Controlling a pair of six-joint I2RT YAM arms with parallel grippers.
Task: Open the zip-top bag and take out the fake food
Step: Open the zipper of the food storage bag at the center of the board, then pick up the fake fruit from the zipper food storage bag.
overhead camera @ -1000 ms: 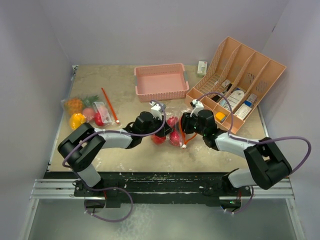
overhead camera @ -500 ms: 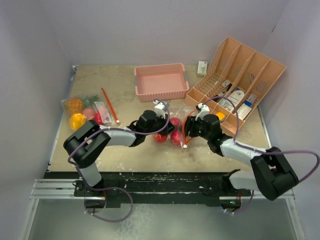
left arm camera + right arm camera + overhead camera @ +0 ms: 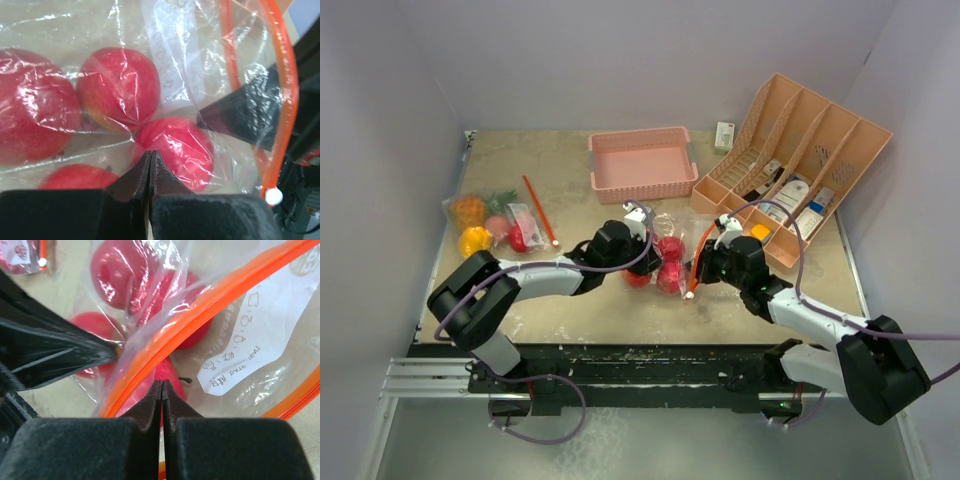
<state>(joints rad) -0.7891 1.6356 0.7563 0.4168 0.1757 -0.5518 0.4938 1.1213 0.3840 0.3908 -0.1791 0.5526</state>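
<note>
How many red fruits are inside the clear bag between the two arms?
4 red fruits show in the bag, left wrist view: one at left edge, one upper middle, one centre, one bottom left. Others may be hidden.

Crinkly clear film over shiny red plastic.
The zip-top bag (image 3: 165,55) is thin, glossy, creased film with a smooth orange plastic zip strip (image 3: 205,312) and a matt white printed patch (image 3: 240,357). The red fruits (image 3: 120,85) inside look like hard, glossy plastic. The left gripper fingers (image 3: 125,192) are matt black, finely grainy. The table (image 3: 570,160) looks dull, speckled, stone-like; the pink basket (image 3: 642,188) is matt moulded plastic.
</note>
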